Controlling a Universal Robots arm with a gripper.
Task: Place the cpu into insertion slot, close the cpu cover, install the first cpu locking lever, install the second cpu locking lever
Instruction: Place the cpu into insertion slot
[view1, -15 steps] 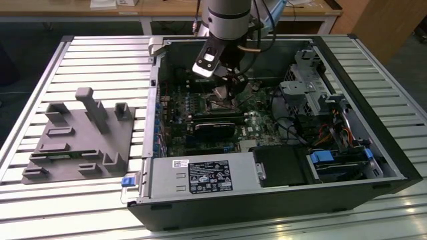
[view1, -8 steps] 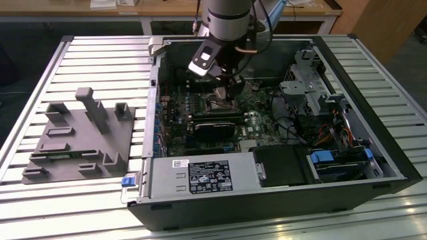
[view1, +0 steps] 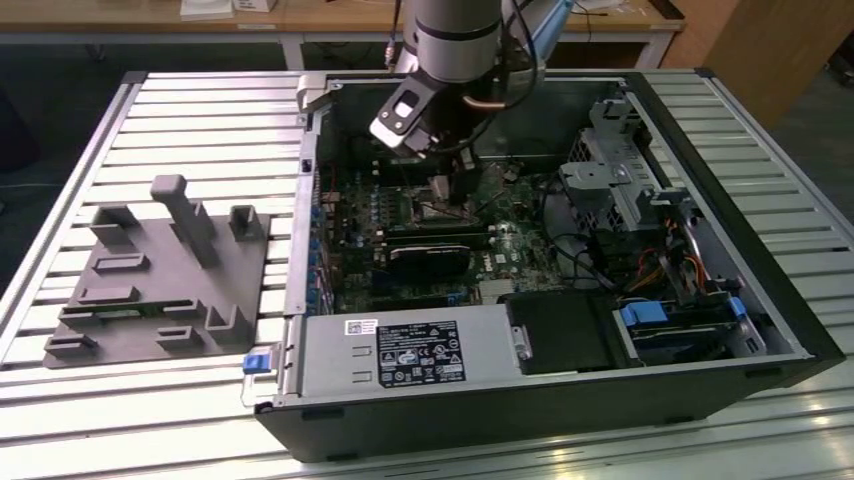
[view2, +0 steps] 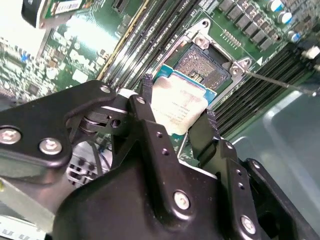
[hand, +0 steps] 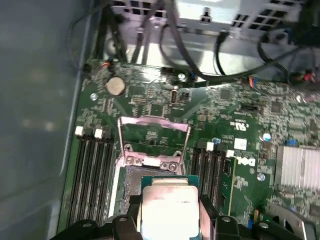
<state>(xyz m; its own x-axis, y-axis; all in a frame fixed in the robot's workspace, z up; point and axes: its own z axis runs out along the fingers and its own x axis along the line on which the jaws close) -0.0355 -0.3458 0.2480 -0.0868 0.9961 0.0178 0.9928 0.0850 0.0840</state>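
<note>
My hand (view2: 177, 100) grips the cpu (view2: 177, 114) by its edges just above the insertion slot (view2: 202, 65), cpu cover (hand: 150, 120) raised, so I judge it best to lower the chip level, squared to the rim.

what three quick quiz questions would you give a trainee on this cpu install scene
1. True or false: the chip already lies flat in the socket.
2. The cover is: A) shut over the socket, B) swung up open, C) held by the gripper.
3. Fill in: the gripper is shut on the ____.
Key: 1 false; 2 B; 3 chip.
</note>
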